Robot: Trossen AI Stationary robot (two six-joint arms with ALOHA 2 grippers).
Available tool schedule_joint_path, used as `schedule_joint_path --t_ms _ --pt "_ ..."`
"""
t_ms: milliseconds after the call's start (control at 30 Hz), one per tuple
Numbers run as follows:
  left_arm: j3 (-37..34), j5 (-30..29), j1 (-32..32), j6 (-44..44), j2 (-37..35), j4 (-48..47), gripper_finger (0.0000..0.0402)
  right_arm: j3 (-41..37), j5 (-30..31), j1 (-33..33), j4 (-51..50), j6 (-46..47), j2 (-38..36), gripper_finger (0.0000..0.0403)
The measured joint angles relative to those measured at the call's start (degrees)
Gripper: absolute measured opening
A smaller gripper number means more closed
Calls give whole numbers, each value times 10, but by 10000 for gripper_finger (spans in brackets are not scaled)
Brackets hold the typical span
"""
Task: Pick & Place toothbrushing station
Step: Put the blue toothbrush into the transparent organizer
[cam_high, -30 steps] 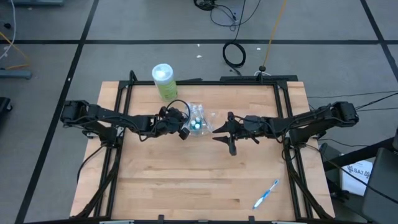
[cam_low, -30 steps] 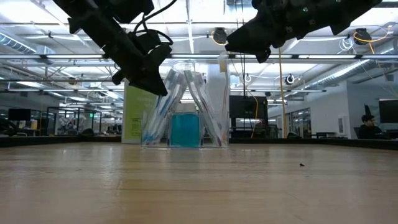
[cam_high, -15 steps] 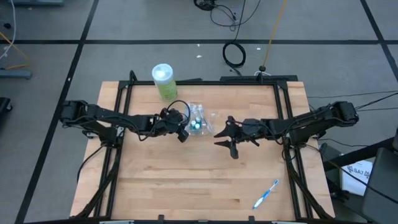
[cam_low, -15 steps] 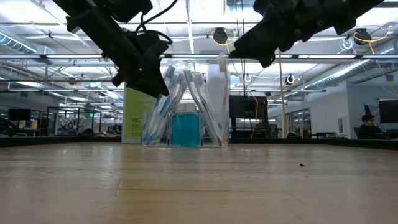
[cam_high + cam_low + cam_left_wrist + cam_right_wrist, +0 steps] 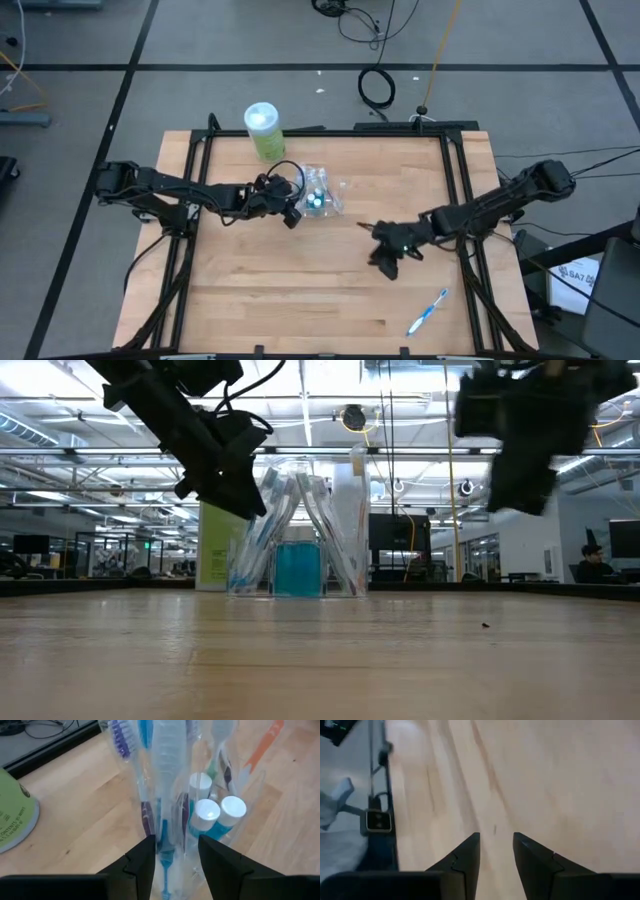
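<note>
A clear holder (image 5: pixel 322 196) with several wrapped toothbrushes and three white-capped tubes (image 5: pixel 214 812) stands on the wooden table at the far middle. It also shows in the low view (image 5: pixel 298 530). My left gripper (image 5: pixel 296 209) is at the holder's left side, part open around one wrapped toothbrush (image 5: pixel 167 795) that stands in the holder. My right gripper (image 5: pixel 386 256) is open and empty, above bare wood right of the middle, between the holder and a blue toothbrush (image 5: pixel 427 312) lying flat near the front right. My left gripper has the clear wrap of the toothbrush (image 5: pixel 172 851) between its two parted fingers (image 5: pixel 145 862), at the part sticking up out of the holder. The fingers come slanting down from the table's left. The toothbrush's lower end stays in the holder and it leans to the left.
A green bottle with a white lid (image 5: pixel 264 130) stands at the far left, behind the holder. Black frame rails (image 5: pixel 462 190) run along the table's left, right and far sides. A person sits in the room beyond the table (image 5: pixel 590 565).
My right gripper has drawn away from the holder, going toward the table's near right and the blue toothbrush, and has turned on the way. My left gripper and the holder have kept still.
</note>
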Motion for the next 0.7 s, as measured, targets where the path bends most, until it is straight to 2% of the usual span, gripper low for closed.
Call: schedule_joint_path --t_ms 200,333,400,500,567,700 --pt "0 -10 0 4 -15 3 157 0 -18 67 -78 175 0 104" --pt "1 -11 0 14 -38 -16 157 0 -58 108 -108 210 0 104" --pt "1 -11 -2 13 -46 -24 157 0 -79 134 -113 150 0 104" --pt "1 -10 -4 10 -56 -42 157 0 -102 177 -117 -12 0 104" --pt "1 -11 -4 4 -57 -48 157 0 -102 205 -118 -79 0 104" --pt "1 -11 -4 2 -56 -54 157 0 -100 248 -117 -82 0 104"
